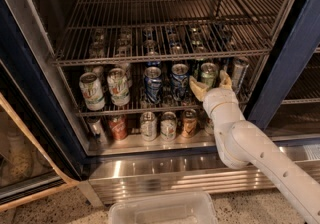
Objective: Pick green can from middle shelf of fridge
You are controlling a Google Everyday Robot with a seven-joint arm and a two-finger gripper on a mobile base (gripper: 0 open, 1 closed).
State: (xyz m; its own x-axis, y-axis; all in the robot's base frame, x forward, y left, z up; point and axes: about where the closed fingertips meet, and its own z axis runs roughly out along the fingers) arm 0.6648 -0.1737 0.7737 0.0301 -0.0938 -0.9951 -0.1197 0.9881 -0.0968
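Observation:
The green can (208, 74) stands upright on the middle shelf (125, 112), a grey wire rack in the fridge (295, 53), second from the right in the front row. My gripper (210, 86) is at the can's lower front. It is open, with one finger (196, 88) to the can's left and the other to its right. The white forearm runs down to the lower right. The can's lower half is hidden behind the gripper.
On the same rack stand two white cans with green logos (92, 91), two blue cans (153, 84) just left of the green can and a silver can (239, 74) to its right. Several cans (168, 125) stand below. A clear plastic bin (160, 209) sits on the floor.

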